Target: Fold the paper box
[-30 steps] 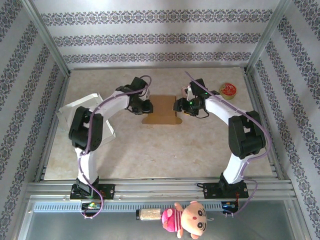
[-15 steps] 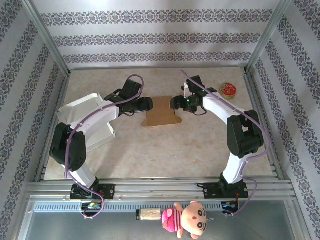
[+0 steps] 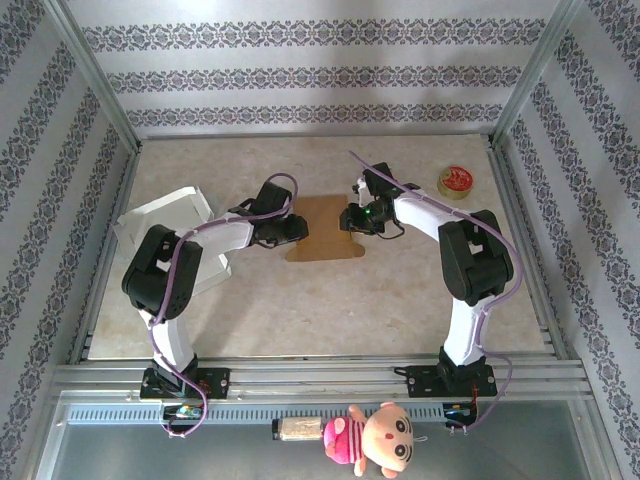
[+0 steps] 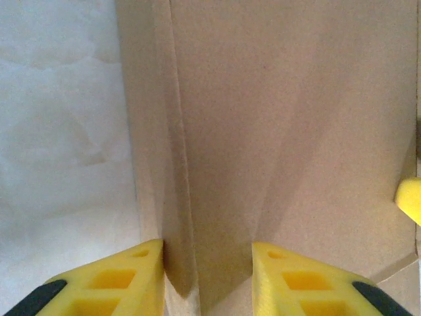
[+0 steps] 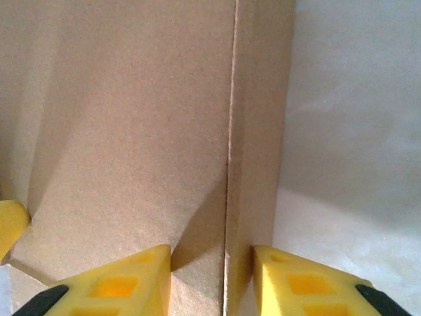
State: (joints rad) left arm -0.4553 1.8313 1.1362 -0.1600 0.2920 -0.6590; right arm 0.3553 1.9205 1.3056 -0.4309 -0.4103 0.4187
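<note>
The paper box point(image 3: 325, 226) is a flat brown cardboard blank lying mid-table. My left gripper point(image 3: 297, 228) is at its left edge and my right gripper point(image 3: 350, 217) at its right edge. In the left wrist view the left gripper point(image 4: 207, 276) is open, its yellow jaws astride a raised side flap point(image 4: 154, 131) that rests against the left finger. In the right wrist view the right gripper point(image 5: 212, 276) is open, astride the crease and the raised right flap point(image 5: 260, 118), which stands by the right finger. Neither flap is pinched from both sides.
A white open box point(image 3: 165, 215) sits at the table's left, under the left arm. A red round roll point(image 3: 457, 181) lies at the back right. A plush doll point(image 3: 380, 440) hangs on the front rail. Metal frame posts and patterned walls enclose the table.
Both grippers have closed in on the cardboard's side edges and the right one's jaws have narrowed. The left arm has swung back in and dropped lower; the right gripper has shifted slightly left.
</note>
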